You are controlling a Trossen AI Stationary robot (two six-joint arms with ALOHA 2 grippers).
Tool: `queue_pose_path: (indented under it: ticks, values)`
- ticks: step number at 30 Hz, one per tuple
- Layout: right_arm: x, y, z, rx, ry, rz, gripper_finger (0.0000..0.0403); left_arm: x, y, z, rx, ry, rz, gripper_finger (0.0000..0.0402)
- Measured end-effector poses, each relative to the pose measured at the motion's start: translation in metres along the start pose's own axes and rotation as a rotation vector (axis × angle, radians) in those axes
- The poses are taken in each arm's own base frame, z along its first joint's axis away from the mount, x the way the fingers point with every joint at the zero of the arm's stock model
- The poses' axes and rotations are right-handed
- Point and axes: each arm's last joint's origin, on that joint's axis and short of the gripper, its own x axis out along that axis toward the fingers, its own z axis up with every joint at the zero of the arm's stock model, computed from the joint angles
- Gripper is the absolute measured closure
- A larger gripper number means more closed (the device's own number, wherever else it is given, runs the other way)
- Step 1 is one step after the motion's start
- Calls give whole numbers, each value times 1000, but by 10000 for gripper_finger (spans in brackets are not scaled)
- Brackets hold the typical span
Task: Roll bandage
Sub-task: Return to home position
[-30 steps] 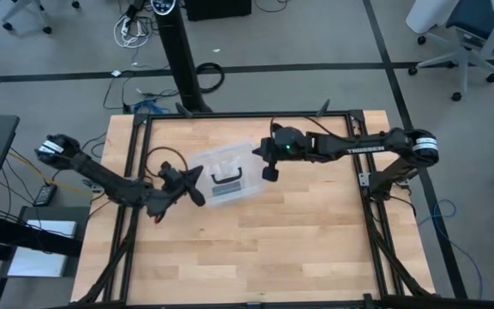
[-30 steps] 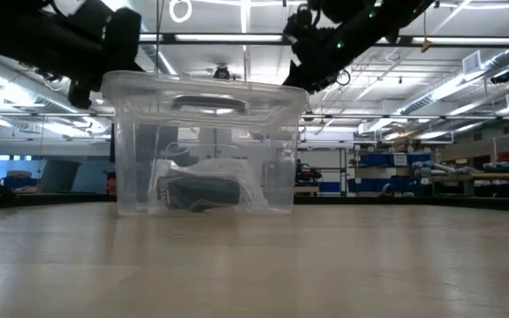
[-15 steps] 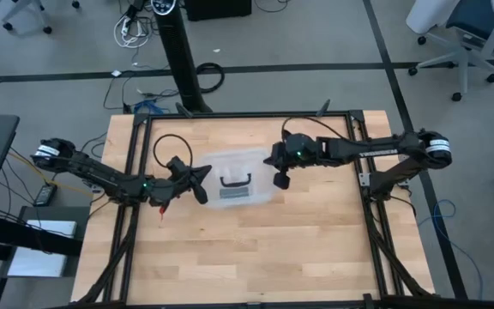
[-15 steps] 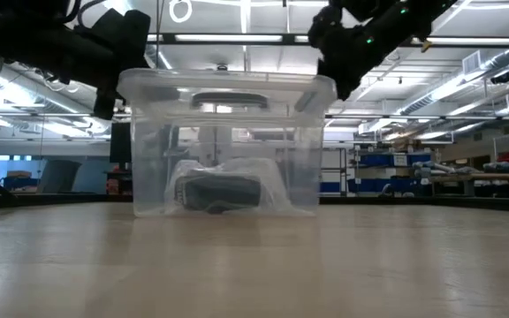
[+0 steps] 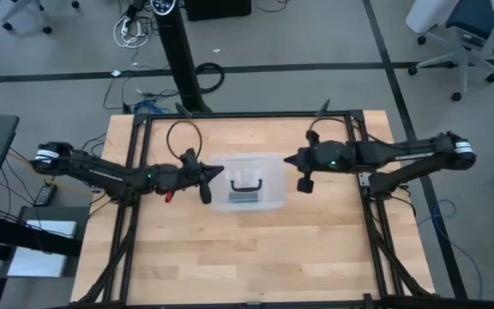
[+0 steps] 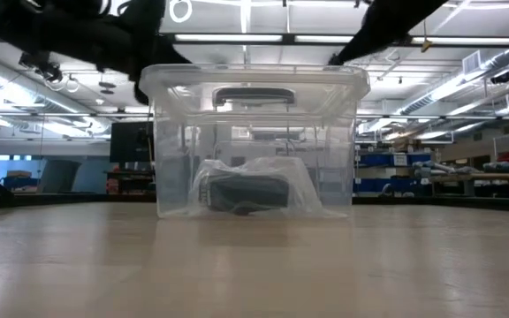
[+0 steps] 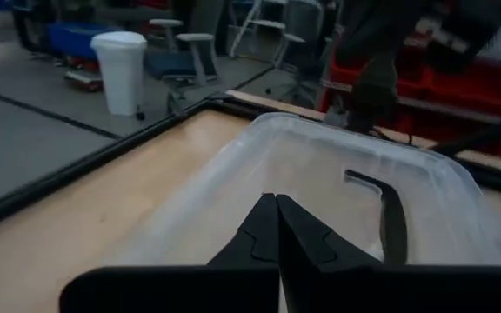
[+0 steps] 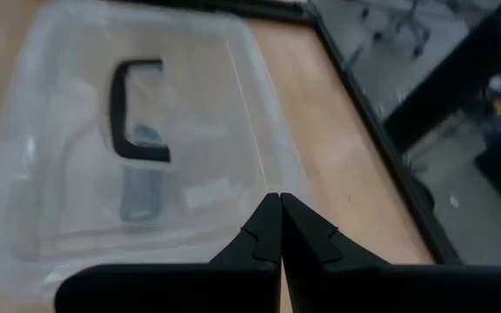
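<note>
Left gripper (image 7: pixel 276 207): your fingers are pressed together on nothing. From above, its fingertips overlap the box's (image 5: pixel 221 172) 9 o'clock side.
Right gripper (image 8: pixel 279 207): its fingers also meet, empty, near the box's 3 o'clock side and apart from it.
Why: the lid (image 6: pixel 253 78) is seated, so I judge you have nothing left to grip and both arms are free to go home.
Box: clear hard plastic with rounded corners and a black U-shaped handle (image 5: pixel 247 184) on the lid.
Bag (image 6: pixel 303 190): crinkly clear film, slumped on the box floor.
Bandage (image 6: pixel 247 193): a soft, matte blue-grey roll inside the bag.
Table (image 5: pixel 230 257): pale wood planks in a black frame.
</note>
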Motion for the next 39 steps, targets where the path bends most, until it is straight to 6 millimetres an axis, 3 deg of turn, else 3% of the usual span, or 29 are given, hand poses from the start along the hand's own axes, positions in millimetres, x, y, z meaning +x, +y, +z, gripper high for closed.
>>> queue_pose_path:
  ticks: [5, 10, 15, 20, 28, 36, 39]
  values:
    - [-23, -3, -6, -43, -73, 29, 403, 10, -1, 23, 110, -18, -117, 401]
    - [-31, -4, -38, -62, -176, 115, 403, 4, -1, 32, 212, -33, -247, 401]
    - [-27, -8, -69, -36, -328, 156, 403, -11, 5, 37, 279, 9, -220, 401]
    - [-26, -15, -93, 7, -424, 176, 403, -39, 16, 42, 298, 48, -207, 401]
    - [-36, -22, -115, 28, -511, 184, 403, -73, 44, -7, 191, -43, -210, 401]
    - [-37, -23, -140, 71, -537, 161, 403, -80, 60, -44, 173, -90, -238, 401]
    - [-35, -22, -152, 92, -530, 151, 403, -79, 61, -47, 176, -72, -237, 401]
